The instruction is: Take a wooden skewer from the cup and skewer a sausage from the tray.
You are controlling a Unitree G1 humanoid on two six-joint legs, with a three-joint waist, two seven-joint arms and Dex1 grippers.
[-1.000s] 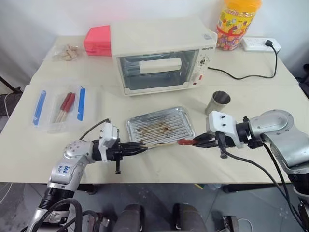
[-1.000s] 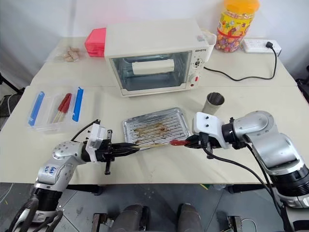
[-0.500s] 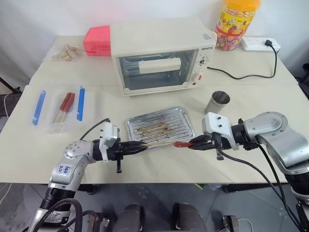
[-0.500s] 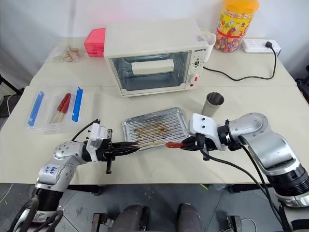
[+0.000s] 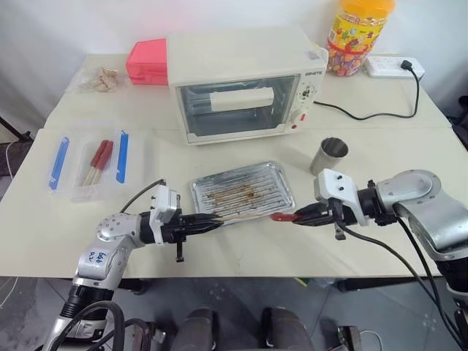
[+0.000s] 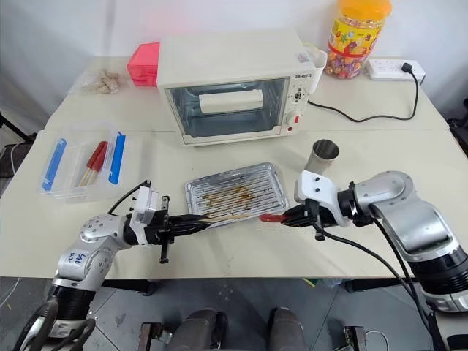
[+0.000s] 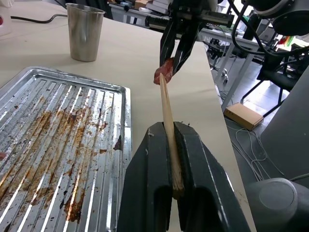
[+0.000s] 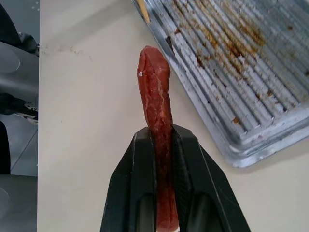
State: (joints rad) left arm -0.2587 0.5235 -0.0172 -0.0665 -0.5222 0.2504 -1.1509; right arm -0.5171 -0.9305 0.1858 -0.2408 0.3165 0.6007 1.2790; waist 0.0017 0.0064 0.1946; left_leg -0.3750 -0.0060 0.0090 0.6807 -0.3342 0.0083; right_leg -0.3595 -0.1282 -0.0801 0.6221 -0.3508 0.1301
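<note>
Left jaws: left gripper (image 5: pixel 216 223) pinches the wooden skewer (image 7: pixel 166 112), held level.
Right jaws: right gripper (image 5: pixel 298 217) clamps the sausage (image 8: pixel 156 104) lengthwise.
Meeting point: skewer tip at the sausage's end, over the table (image 5: pixel 241 248) just beside the tray (image 5: pixel 281 175).
Cup (image 5: pixel 333 155): upright beyond the tray.

Wooden skewer (image 7: pixel 166 113): thin, pale, roughly level, tip at the sausage's end. Sausage (image 8: pixel 157 99): red-orange, glossy, held above the table beside the tray. Tray (image 5: pixel 274 178): silver, ridged, grease-stained, empty. Cup (image 5: pixel 330 155): grey metal, upright, behind the tray's right corner.
</note>
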